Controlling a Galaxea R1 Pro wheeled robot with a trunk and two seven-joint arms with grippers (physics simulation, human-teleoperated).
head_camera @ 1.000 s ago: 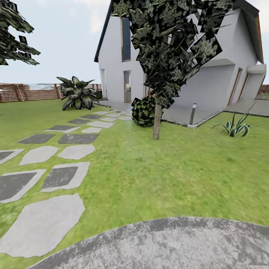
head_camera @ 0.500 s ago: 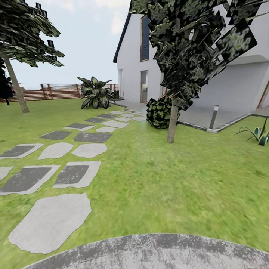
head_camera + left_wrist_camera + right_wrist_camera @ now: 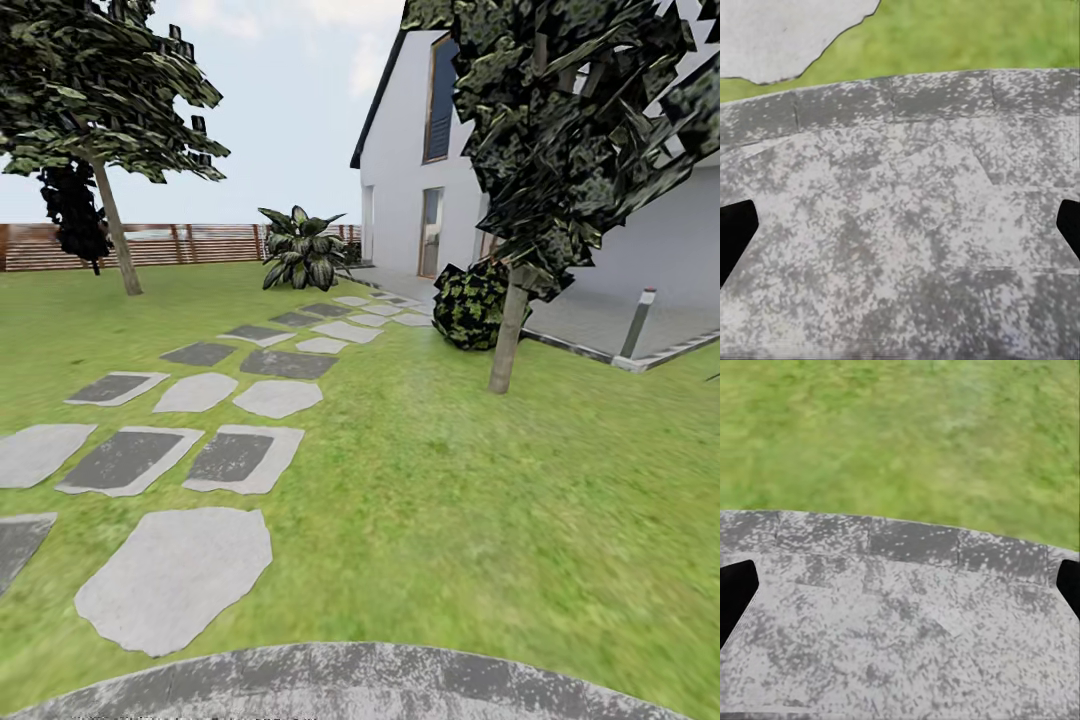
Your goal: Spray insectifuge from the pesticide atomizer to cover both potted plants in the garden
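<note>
The head view looks over the garden: a green lawn (image 3: 470, 480) runs from the curved rim of the grey stone patio (image 3: 350, 685) at the near edge out to a slatted brown fence (image 3: 200, 243) in the distance. A path of flat stepping stones (image 3: 175, 585), some pale and some dark, leads across the left half of the lawn toward the white house (image 3: 400, 190) at the right. A tree (image 3: 510, 340) with dark, ragged foliage stands on the grass in front of the house, with a round dark bush (image 3: 468, 305) just beside its trunk. A grey bollard lamp (image 3: 637, 322) stands farther right, at the edge of the paving by the house. A broad-leaved plant (image 3: 303, 250) grows near the house corner at the far end of the path, and another tree (image 3: 110, 210) stands well to the left near the fence.

In the left wrist view, the left gripper (image 3: 900, 232) hangs over speckled patio stone, its two dark fingertips (image 3: 735, 236) set wide apart at opposite edges of the picture with nothing between them; grass and one pale stepping stone (image 3: 787, 34) lie beyond the patio rim. In the right wrist view, the right gripper (image 3: 900, 592) is likewise spread wide and empty above the patio (image 3: 900, 637), with lawn (image 3: 900, 435) past its edge.
</note>
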